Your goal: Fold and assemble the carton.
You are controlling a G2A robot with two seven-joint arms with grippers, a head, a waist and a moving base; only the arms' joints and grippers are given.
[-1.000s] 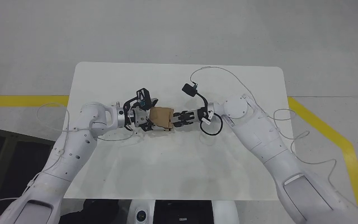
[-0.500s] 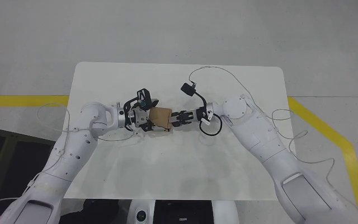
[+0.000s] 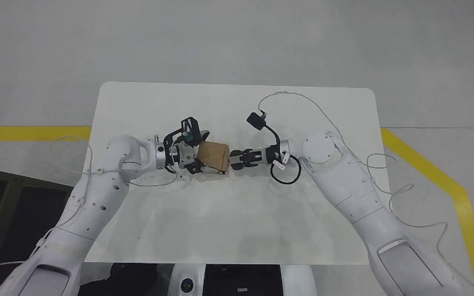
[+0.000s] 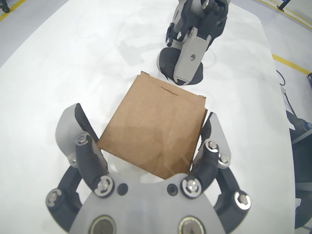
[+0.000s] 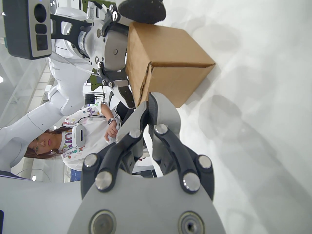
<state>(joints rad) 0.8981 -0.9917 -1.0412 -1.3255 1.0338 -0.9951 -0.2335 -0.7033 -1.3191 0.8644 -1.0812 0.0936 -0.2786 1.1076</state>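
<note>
carton (image 3: 215, 155) | long axis spans left gripper (image 3: 198, 157) to right gripper (image 3: 232, 159)

Nothing legible to call out here. The carton (image 4: 156, 132) shows plain brown cardboard on every face in view, top and wrist views alike, with no letters, numbers or labels that can be made out on it.

Your robot's left arm (image 3: 96, 196) and right arm (image 3: 355, 194) wear glossy white shells. The left gripper (image 4: 143, 113) and right gripper (image 5: 149, 102) share silver-grey finger plates, black linkages, round silver screws (image 4: 103, 185) and dark ribbed pads (image 4: 84, 121). A thin white cable (image 3: 318, 104) loops off the right arm.
</note>
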